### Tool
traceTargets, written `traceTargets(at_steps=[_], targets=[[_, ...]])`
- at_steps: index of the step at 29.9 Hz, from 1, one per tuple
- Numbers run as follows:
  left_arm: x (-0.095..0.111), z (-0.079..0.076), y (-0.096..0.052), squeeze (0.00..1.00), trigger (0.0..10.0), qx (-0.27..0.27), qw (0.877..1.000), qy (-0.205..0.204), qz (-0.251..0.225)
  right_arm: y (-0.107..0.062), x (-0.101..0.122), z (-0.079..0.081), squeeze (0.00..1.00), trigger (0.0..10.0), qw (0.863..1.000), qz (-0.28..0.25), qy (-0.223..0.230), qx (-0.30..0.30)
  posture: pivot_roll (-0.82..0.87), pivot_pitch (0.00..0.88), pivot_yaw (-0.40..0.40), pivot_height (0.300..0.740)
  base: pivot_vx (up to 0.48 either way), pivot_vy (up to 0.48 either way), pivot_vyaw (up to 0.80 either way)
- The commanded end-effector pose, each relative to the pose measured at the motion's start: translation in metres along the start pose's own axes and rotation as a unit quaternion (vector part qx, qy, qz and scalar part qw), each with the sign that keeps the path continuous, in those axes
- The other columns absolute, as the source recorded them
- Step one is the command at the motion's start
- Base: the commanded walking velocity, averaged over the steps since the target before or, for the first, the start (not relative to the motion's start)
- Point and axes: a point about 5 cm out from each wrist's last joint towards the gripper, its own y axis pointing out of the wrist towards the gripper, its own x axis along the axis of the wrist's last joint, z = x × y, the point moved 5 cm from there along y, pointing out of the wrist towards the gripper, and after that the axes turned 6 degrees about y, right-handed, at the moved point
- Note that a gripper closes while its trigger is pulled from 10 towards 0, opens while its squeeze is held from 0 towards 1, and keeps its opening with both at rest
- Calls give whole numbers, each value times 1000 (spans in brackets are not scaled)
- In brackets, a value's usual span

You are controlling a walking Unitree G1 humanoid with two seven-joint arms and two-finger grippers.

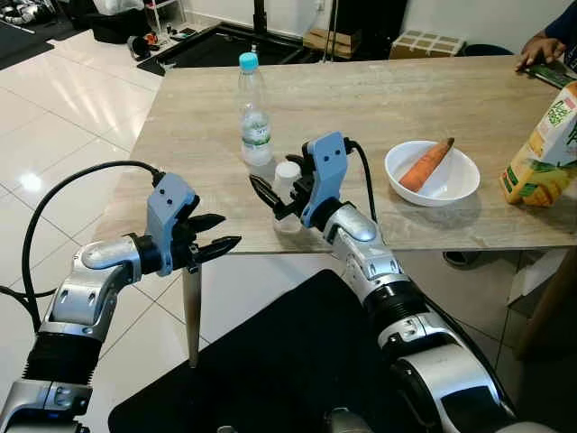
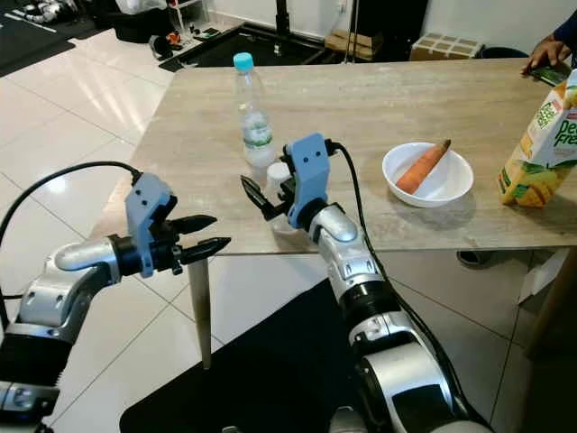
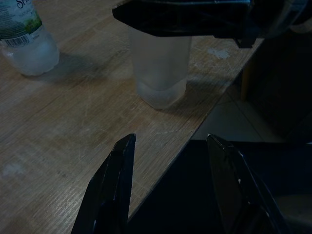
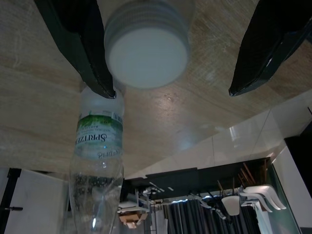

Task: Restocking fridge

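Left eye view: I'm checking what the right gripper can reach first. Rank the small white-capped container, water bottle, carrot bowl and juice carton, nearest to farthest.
From the right gripper:
1. Small white-capped container, between its fingers.
2. Water bottle, just behind.
3. Carrot bowl, to its right.
4. Juice carton, far right.

A workshop-like room: glossy white floor tiles [image 1: 63, 117] and a pale wood-grain worktop [image 1: 361, 99] set with food, a carrot [image 1: 425, 165] in a white bowl [image 1: 455, 185] and a juice carton [image 1: 548, 149]. Cardboard boxes [image 1: 425, 42] sit at twelve o'clock.
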Motion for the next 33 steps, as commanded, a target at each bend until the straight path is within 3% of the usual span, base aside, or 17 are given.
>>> traceTargets(at_steps=[1, 4, 5, 6, 7, 8, 9, 21, 22, 23, 24, 26, 27, 31, 32, 33], targets=[[-5, -3, 3, 0, 10000, -6, 1000, -6, 11, 2, -7, 4, 0, 10000, 1000, 18, 0, 4, -130, 116, 33, 725, 0, 0, 0], [-6, -3, 3, 0, 10000, -7, 1000, -6, 12, 2, -8, 4, 0, 10000, 1000, 20, 2, 5, -130, 116, 34, 725, 0, 0, 0], [-6, -4, 3, 0, 10000, -8, 1000, -6, 13, 1, -9, 4, 0, 8078, 1000, 20, 7, 7, -130, 116, 34, 725, 0, 0, 0], [-6, -4, 4, 0, 10000, -9, 1000, -5, 13, 1, -10, 4, 0, 8078, 1000, 20, 11, 7, -130, 116, 34, 725, 0, 0, 0], [-6, -4, 4, 0, 10000, -9, 1000, -5, 14, 1, -10, 4, 0, 3137, 1000, 19, 18, 6, -129, 113, 35, 725, 0, 0, 0], [-6, -4, 4, 0, 10000, -10, 1000, -5, 14, 1, -10, 3, 0, 667, 1000, 19, 23, 5, -129, 113, 35, 725, 0, 0, 0], [-6, -4, 5, 0, 10000, -10, 1000, -5, 15, 0, -11, 3, 0, 0, 999, 18, 27, 3, -128, 112, 36, 725, 0, 0, 0], [-7, -6, 6, 0, 10000, -13, 1000, -6, 16, -4, -11, -6, 0, 0, 998, 6, 59, -13, -130, 110, 37, 725, 0, 0, 0], [-7, -8, 8, 0, 10000, -15, 1000, -9, 13, -6, -8, -7, 0, 0, 998, -2, 68, -8, -129, 109, 37, 725, 0, 0, 0], [-6, -13, 10, 0, 10000, -21, 1000, -14, 5, -11, 3, -9, 0, 0, 993, -36, 112, 12, -126, 110, 36, 725, 0, 0, 0], [-6, -13, 10, 0, 10000, -21, 1000, -14, 5, -11, 3, -9, 0, 0, 993, -36, 112, 12, -126, 110, 36, 725, 0, 0, 0], [-5, -20, 12, 0, 10000, -28, 999, -24, -6, -24, 22, -10, 0, 0, 980, -82, 173, 62, -126, 111, 37, 725, 0, 0, 0], [-5, -20, 12, 0, 10000, -28, 999, -24, -6, -24, 22, -10, 0, 0, 980, -82, 173, 62, -126, 111, 37, 725, 0, 0, 0], [-8, -34, 8, 0, 10000, -54, 998, -41, -13, -59, 47, -9, 0, 0, 956, -109, 220, 160, -141, 119, 48, 725, 0, 0, 0], [-8, -34, 8, 0, 10000, -54, 998, -41, -13, -59, 47, -9, 0, 0, 956, -109, 220, 160, -141, 119, 48, 725, 0, 0, 0], [-9, -42, 5, 0, 10000, -69, 996, -49, -15, -76, 51, -9, 0, 0, 951, -105, 219, 190, -144, 122, 51, 725, 0, 0, 0]])
